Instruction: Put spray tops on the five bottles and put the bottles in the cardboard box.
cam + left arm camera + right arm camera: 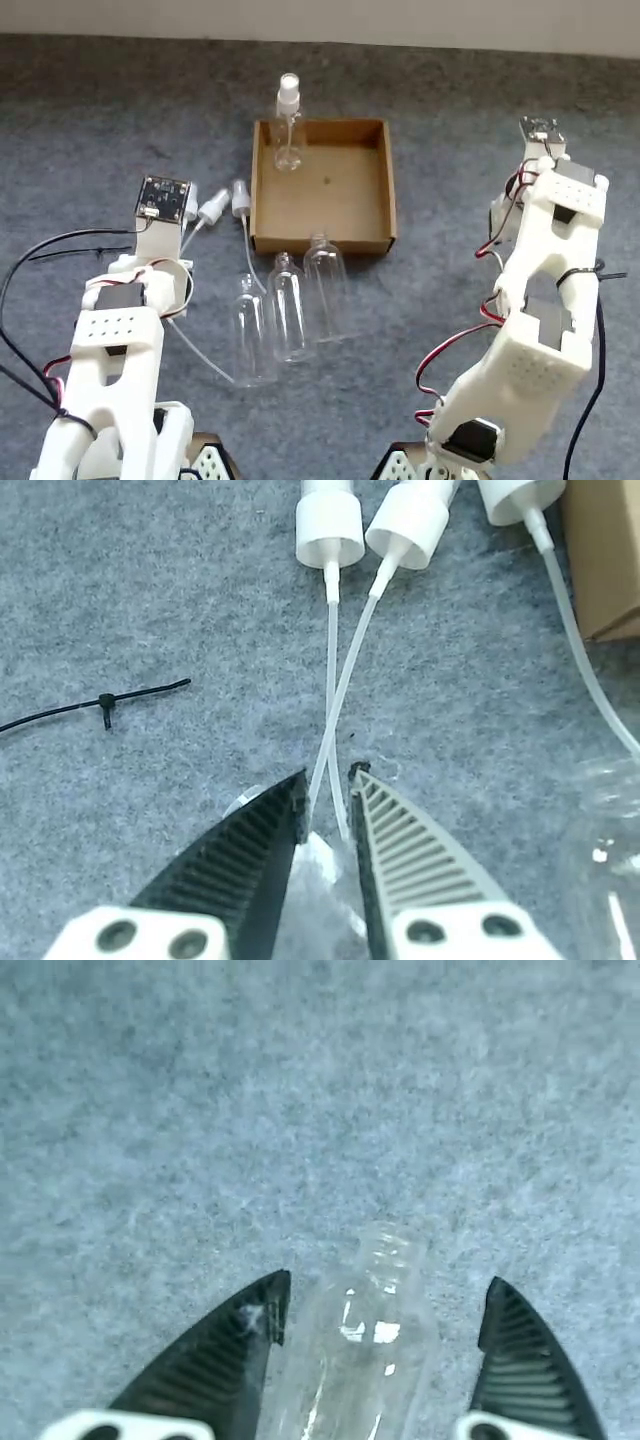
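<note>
The cardboard box (320, 185) lies open on the grey carpet, with one capped bottle (289, 125) at its far left corner. Three uncapped clear bottles (288, 305) lie side by side in front of the box. Three white spray tops (213, 208) with long dip tubes lie to the box's left. In the left wrist view, my left gripper (328, 785) is closed on a fourth spray top over the crossing tubes of two others. My right gripper (385, 1290) is open wide around a fourth uncapped bottle (370, 1345), whose neck points away from the wrist.
A third spray top (520, 498) lies beside the box corner (605, 560). A black cable tie (105, 705) lies on the carpet beside my left gripper. The right arm (545, 260) stands to the right of the box. Open carpet stretches behind the box.
</note>
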